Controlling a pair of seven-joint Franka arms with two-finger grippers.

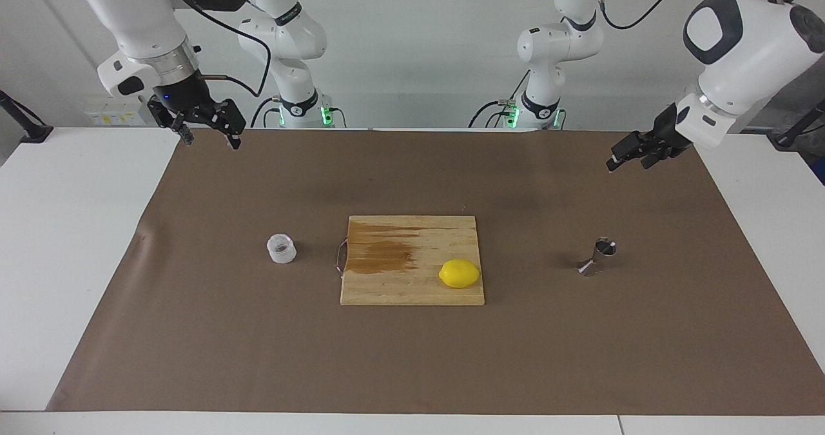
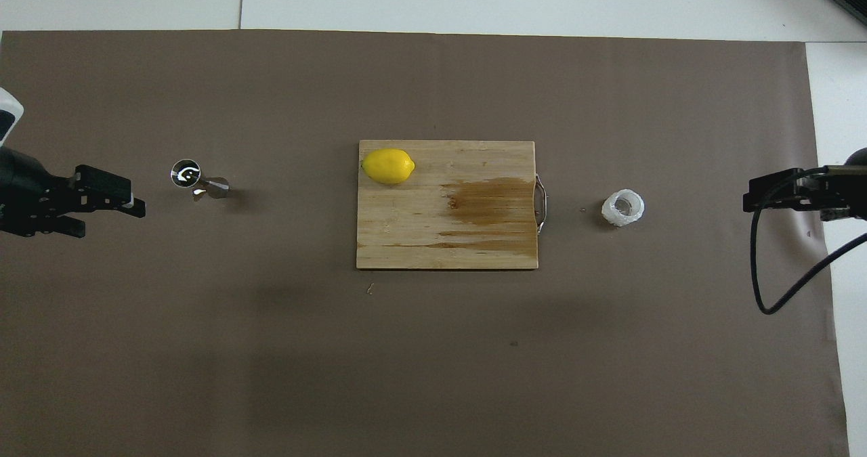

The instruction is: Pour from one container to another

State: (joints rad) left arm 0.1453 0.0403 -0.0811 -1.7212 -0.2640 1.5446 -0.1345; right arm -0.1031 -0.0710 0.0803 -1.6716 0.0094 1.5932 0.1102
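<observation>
- In the facing view we see the lower parts of both arms; the overhead view shows only their grippers at its edges.
- The plastic cup (image 1: 281, 249) stands upright on the brown mat (image 1: 412, 357), at nine o'clock from the cutting board (image 1: 412, 287) in the facing view.
- The jigger (image 1: 598, 256) stands at three o'clock from the board, well apart.
- A lemon (image 1: 459, 273) lies on the board.
- We see the left gripper (image 1: 628, 156) in the air over the mat, fingers apart, empty.
- The right gripper (image 1: 207, 137) waits over the mat's edge, fingers apart, empty.
</observation>
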